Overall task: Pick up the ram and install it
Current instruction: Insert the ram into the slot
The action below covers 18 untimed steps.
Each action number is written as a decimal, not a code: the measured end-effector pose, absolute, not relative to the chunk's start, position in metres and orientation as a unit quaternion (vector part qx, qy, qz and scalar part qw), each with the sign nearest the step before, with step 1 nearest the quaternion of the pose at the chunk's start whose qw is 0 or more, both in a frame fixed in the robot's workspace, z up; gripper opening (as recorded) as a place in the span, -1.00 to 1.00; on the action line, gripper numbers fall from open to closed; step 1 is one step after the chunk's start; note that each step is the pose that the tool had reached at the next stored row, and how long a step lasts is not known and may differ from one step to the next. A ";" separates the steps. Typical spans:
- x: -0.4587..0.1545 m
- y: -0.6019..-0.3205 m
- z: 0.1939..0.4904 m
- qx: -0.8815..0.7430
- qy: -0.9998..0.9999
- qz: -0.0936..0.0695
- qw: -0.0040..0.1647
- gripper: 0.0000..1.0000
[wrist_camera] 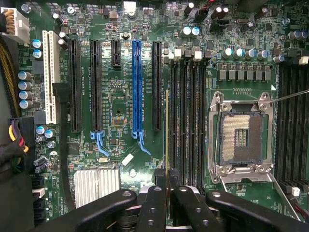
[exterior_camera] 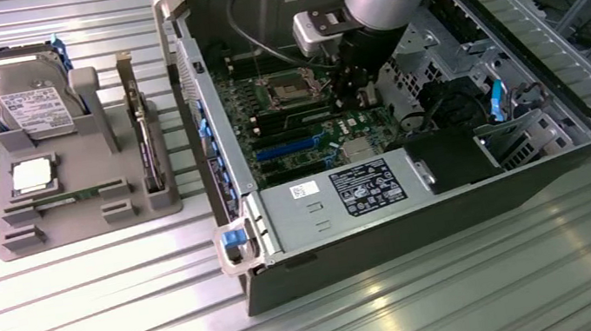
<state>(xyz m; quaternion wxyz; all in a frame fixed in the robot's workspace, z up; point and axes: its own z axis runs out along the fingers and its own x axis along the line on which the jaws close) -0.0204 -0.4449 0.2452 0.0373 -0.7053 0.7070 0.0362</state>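
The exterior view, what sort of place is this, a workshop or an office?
Probably a workshop or lab bench for assembling computers. An open computer case lies on a ribbed metal table, a grey fixture holds a hard drive, and more equipment stands behind.

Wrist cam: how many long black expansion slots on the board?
3 long black slots: two between the white slot and the short black slot; one between the blue slot and the memory slots. None looks hidden.
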 end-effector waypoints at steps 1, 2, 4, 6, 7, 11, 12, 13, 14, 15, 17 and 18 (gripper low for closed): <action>-0.020 -0.445 0.245 -0.705 0.707 0.036 0.037 -0.76; -0.020 -0.445 0.244 -0.705 0.707 0.036 0.037 -0.76; -0.021 -0.445 0.244 -0.705 0.707 0.036 0.037 -0.76; -0.021 -0.445 0.243 -0.705 0.707 0.036 0.037 -0.76; -0.021 -0.445 0.243 -0.705 0.707 0.036 0.037 -0.76; -0.021 -0.445 0.239 -0.705 0.707 0.036 0.037 -0.76; -0.021 -0.445 0.238 -0.705 0.707 0.036 0.037 -0.76; -0.021 -0.445 0.238 -0.705 0.707 0.036 0.037 -0.76; -0.021 -0.444 0.238 -0.705 0.707 0.035 0.036 -0.76; -0.021 -0.444 0.238 -0.705 0.707 0.035 0.036 -0.76; -0.021 -0.444 0.238 -0.705 0.707 0.034 0.035 -0.76; -0.021 -0.444 0.238 -0.705 0.707 0.034 0.035 -0.76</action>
